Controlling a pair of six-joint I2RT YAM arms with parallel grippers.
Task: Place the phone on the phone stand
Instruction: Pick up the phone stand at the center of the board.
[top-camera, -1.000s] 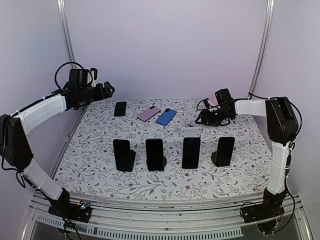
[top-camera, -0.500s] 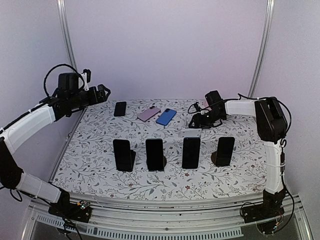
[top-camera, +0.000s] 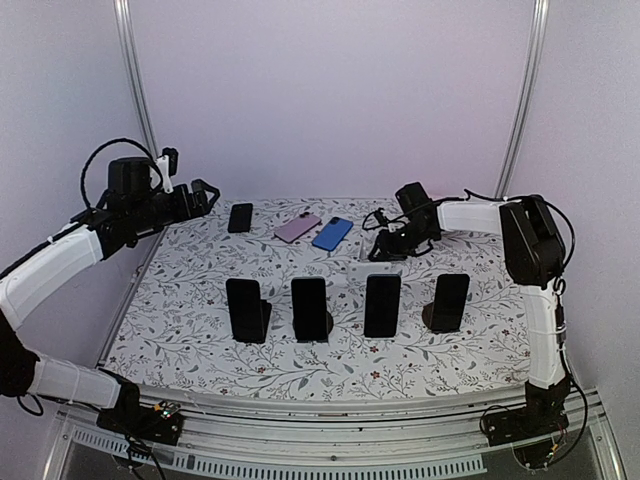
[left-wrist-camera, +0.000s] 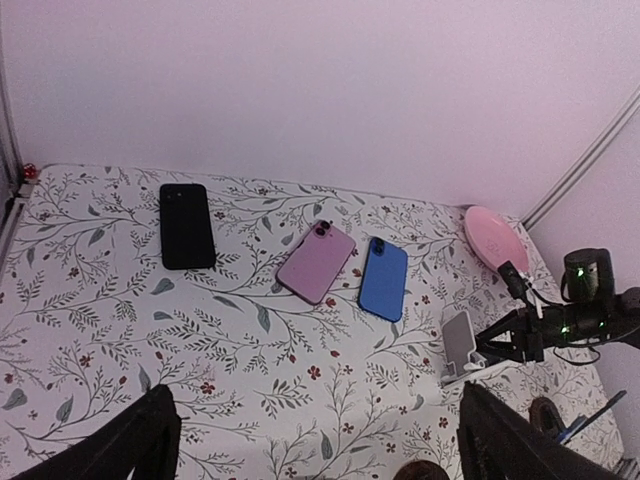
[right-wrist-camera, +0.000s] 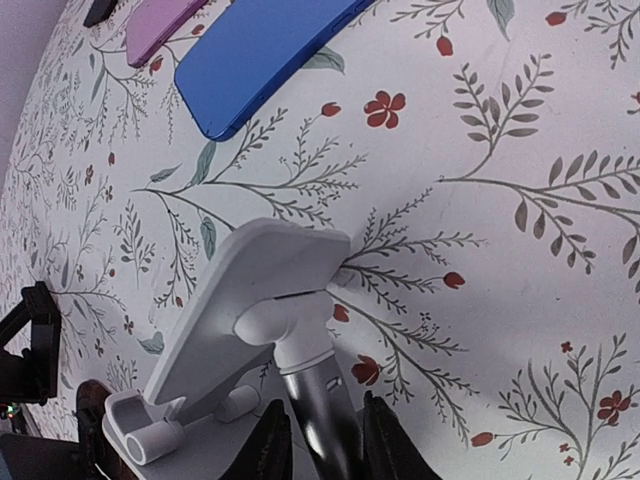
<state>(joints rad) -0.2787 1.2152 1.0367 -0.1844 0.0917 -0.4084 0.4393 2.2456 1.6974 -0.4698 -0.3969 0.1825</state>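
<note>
A white phone stand (right-wrist-camera: 250, 310) rests on the floral table. My right gripper (right-wrist-camera: 325, 445) is closing on its metal stem (right-wrist-camera: 318, 405), one finger on each side. In the top view the stand (top-camera: 362, 268) sits just behind the front row, with the right gripper (top-camera: 386, 247) at it. Three phones lie flat at the back: black (top-camera: 240, 217), pink (top-camera: 297, 227) and blue (top-camera: 332, 232). They also show in the left wrist view: black (left-wrist-camera: 187, 225), pink (left-wrist-camera: 317, 262), blue (left-wrist-camera: 383, 277). My left gripper (top-camera: 205, 192) is open and empty, high above the table's back left.
Several black phones stand on stands in a front row, from the left one (top-camera: 247, 310) to the right one (top-camera: 449, 301). A pink oval dish (left-wrist-camera: 497, 235) lies at the back right. Frame posts rise at both back corners.
My right gripper has moved left and down to the white stand. My left arm has moved slightly toward the front at the back left.
</note>
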